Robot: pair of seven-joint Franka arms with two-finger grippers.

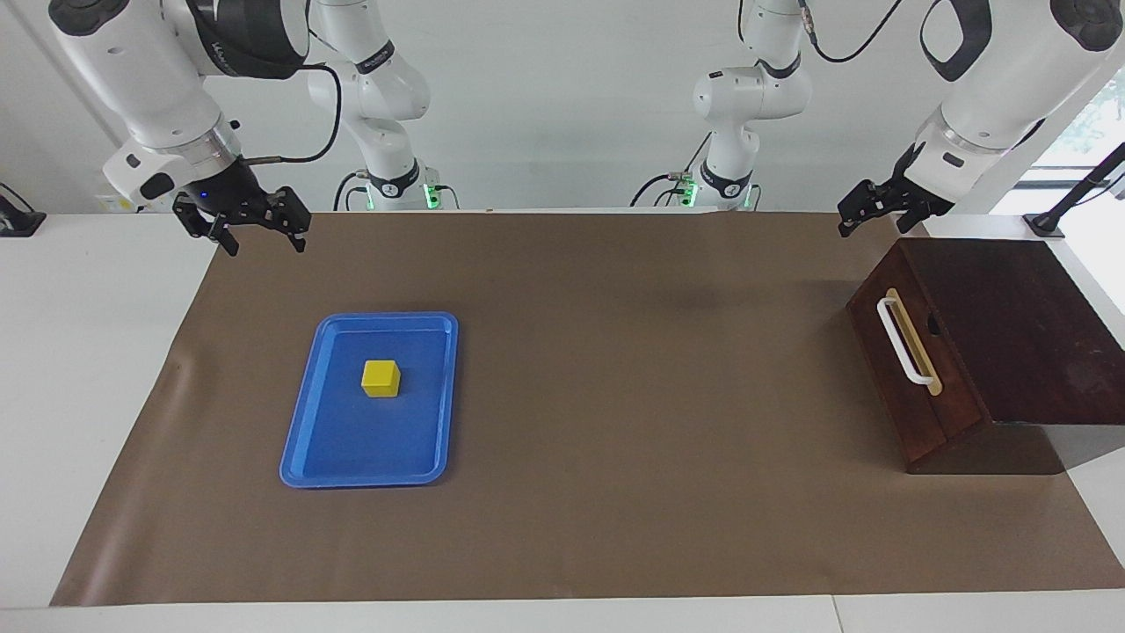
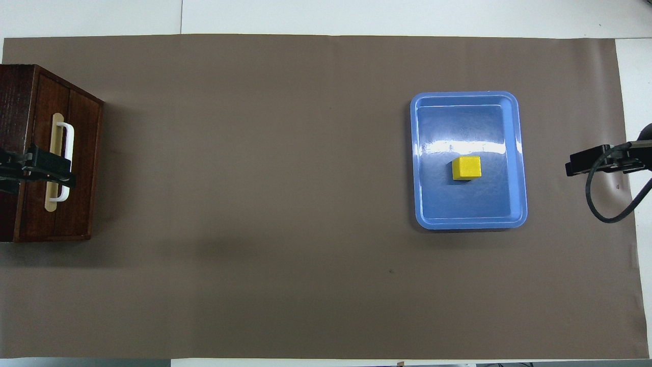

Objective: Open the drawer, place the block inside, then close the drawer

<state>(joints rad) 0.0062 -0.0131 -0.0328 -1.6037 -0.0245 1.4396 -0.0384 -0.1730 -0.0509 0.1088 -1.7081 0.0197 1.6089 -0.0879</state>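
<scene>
The drawer (image 1: 914,374) is shut in its dark wooden box (image 1: 1019,325) at the left arm's end of the table. Its reddish-brown front carries a white bar handle (image 1: 905,343) on a tan strip. The yellow block (image 1: 381,378) sits in a blue tray (image 1: 422,330) toward the right arm's end. My left gripper (image 1: 874,224) hangs open in the air over the drawer front, touching nothing; from overhead it crosses the handle (image 2: 65,153). My right gripper (image 1: 264,244) hangs open and empty over the mat's edge beside the tray.
A brown mat (image 1: 615,396) covers most of the white table. Between the tray (image 2: 517,153) and the box (image 2: 20,81) lies a wide stretch of bare mat. The block (image 2: 466,168) sits in the tray's half nearer the robots.
</scene>
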